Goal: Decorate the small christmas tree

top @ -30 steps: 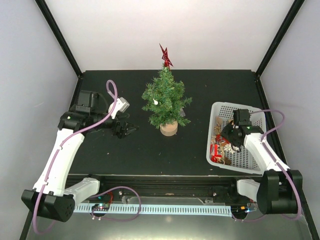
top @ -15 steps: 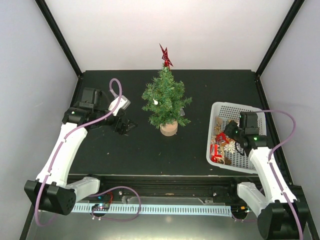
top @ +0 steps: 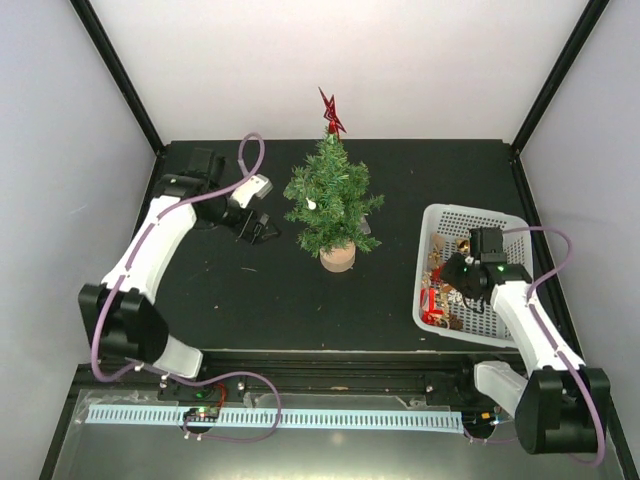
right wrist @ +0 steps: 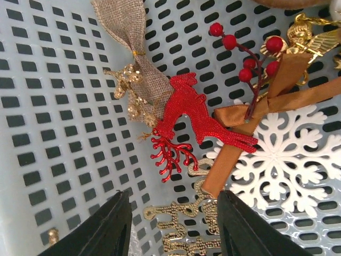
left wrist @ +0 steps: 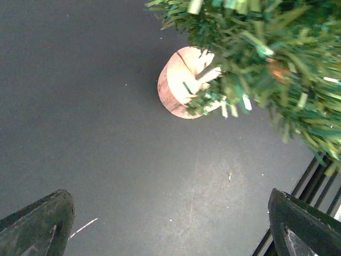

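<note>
Lettering (right wrist: pixel 184 245) in gold glitter lies unreadable under the parted right claw (right wrist: pixel 173 196).

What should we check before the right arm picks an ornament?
1. Right gripper fingers apart, empty: ok.
2. Red reindeer in line with the gap: ok.
3. Reindeer free of neighbours: not ok, overlaps burlap ribbon and brown ribbon.
4. Finger height above basket floor: cannot tell.
5. Small christmas tree upright on wood base: ok.
6. Left gripper open, clear of branches: ok.
</note>
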### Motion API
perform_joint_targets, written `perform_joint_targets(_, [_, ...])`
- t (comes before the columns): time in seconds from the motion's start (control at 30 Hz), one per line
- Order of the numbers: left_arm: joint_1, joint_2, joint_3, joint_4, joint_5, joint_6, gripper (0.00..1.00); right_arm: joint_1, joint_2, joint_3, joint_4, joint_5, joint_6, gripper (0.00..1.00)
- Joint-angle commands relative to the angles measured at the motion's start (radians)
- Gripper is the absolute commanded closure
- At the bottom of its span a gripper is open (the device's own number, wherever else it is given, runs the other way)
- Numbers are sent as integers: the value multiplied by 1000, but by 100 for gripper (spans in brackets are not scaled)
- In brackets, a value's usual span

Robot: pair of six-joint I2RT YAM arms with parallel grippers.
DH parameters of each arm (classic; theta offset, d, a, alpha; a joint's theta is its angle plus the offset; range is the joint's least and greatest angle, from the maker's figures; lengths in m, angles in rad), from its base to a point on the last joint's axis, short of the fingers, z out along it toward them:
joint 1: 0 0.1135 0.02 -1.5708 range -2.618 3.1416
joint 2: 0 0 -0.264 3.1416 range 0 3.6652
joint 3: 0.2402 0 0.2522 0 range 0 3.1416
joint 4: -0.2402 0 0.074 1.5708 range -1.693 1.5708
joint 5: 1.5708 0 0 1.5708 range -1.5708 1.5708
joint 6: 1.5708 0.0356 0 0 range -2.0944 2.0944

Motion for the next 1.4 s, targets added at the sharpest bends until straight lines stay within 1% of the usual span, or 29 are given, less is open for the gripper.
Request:
perform_joint_targets(0.0, [3, 109, 88, -71, 48, 15, 1, 4, 78, 86, 12, -16, 40, 54])
perform_joint_targets(0.13, [1, 192, 151, -126, 88, 30, 1, 4, 209, 174, -7, -40, 46, 54])
perform_joint_targets(0.23, [0, 201, 164, -142, 92, 40, 1, 4, 227, 175, -34, -28, 54, 57])
perform_joint_targets(0.3, [0, 203, 176, -166, 95, 39, 1, 6, 215, 167, -59, -20, 56, 60])
perform_joint_targets(0.4, [1, 193, 189, -196, 91, 43, 1, 6, 175, 181, -157, 8, 35, 62])
perform_joint_targets(0.5, [0, 185, 205, -228, 71, 45, 1, 6, 109, 193, -274, 34, 9, 62])
perform_joint_targets(0.63, [1, 210, 280, -296, 64, 45, 1, 5, 40, 172, -409, -16, 27, 59])
perform_joint_targets(0.7, [1, 211, 292, -303, 62, 45, 1, 5, 6, 146, -449, -33, 47, 54])
perform_joint_targets(0.8, [0, 209, 285, -299, 53, 42, 1, 5, -13, 117, -467, -30, 60, 36])
perform_joint_targets(0.83, [0, 206, 281, -299, 52, 42, 1, 6, -6, 116, -468, -55, 56, 29])
perform_joint_targets(0.93, [1, 187, 263, -295, 51, 44, 1, 6, 24, 125, -471, -95, 51, 14])
perform_joint_targets(0.97, [1, 182, 258, -296, 49, 45, 1, 6, 31, 130, -467, -96, 50, 6])
perform_joint_targets(1.0, [1, 178, 254, -296, 45, 44, 1, 6, 41, 136, -468, -92, 48, 3])
perform_joint_targets(1.07, [0, 170, 243, -295, 39, 45, 1, 5, 74, 151, -471, -91, 39, 0])
perform_joint_targets(1.17, [0, 160, 234, -294, 37, 47, 1, 6, 139, 151, -441, -107, 30, 0])
perform_joint_targets(1.3, [1, 156, 233, -293, 40, 45, 1, 5, 221, 109, -353, -142, 53, 0])
perform_joint_targets(1.37, [0, 153, 233, -295, 45, 44, 1, 4, 241, 63, -265, -196, 83, 0])
